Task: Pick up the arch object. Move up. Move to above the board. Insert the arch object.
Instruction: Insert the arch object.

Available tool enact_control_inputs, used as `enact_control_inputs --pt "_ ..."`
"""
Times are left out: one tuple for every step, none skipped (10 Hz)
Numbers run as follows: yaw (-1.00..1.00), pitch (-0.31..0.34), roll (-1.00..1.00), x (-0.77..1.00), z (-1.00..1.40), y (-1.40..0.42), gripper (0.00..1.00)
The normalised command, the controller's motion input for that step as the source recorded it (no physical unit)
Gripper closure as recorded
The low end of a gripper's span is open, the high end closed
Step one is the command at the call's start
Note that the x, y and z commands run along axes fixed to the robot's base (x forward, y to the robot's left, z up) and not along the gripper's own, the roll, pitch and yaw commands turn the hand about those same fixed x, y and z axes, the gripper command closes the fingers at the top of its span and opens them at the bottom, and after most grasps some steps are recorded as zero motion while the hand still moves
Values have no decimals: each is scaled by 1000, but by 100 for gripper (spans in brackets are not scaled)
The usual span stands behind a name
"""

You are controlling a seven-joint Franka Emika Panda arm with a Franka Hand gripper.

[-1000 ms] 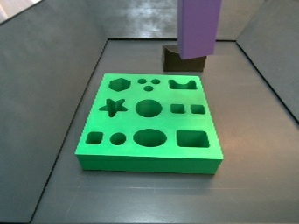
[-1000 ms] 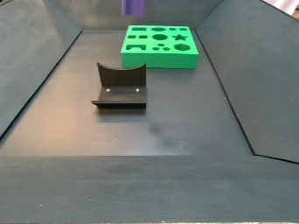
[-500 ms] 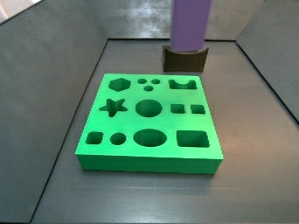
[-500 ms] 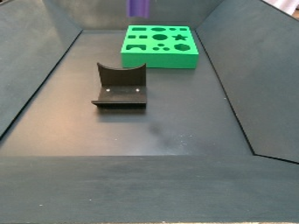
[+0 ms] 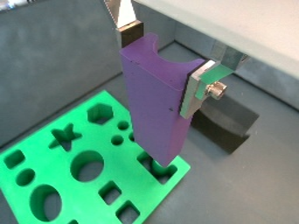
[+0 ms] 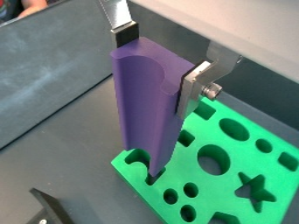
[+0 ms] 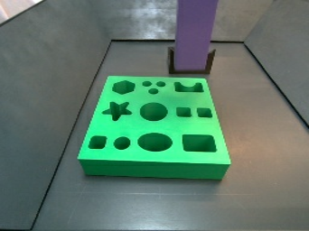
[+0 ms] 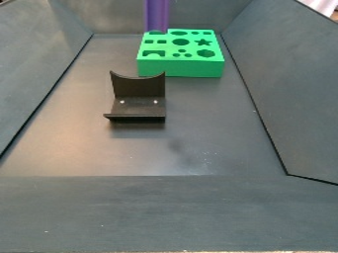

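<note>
Your hand (image 5: pixel 172 63) is clamped on the purple block (image 5: pixel 158 105), one silver finger (image 6: pixel 198 83) on each side near its top, holding it upright over the green board (image 5: pixel 70 175). In both wrist views its lower end sits right at a cut-out on the board's edge. The dark fixture (image 8: pixel 136 97) stands on the floor, well apart.
</note>
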Motion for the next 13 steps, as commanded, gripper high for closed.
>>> enact_control_inputs --pt "0 -169 1 0 -520 0 100" --pt "0 -109 13 0 -374 0 100" --pt "0 -14 -17 0 0 0 100" --pt "0 0 -6 0 0 0 100" --pt "0 0 0 20 -97 0 100" --pt "0 0 7 166 -183 -91 100" --pt "0 0 0 260 -146 -111 100" --pt "0 0 0 294 -137 -100 100" --pt "0 0 0 306 -103 -80 100" --pt "0 0 0 243 -83 -17 100" --pt "0 6 0 251 -86 0 100" --pt "14 20 7 166 -91 0 100" --pt "9 76 130 0 -69 154 100"
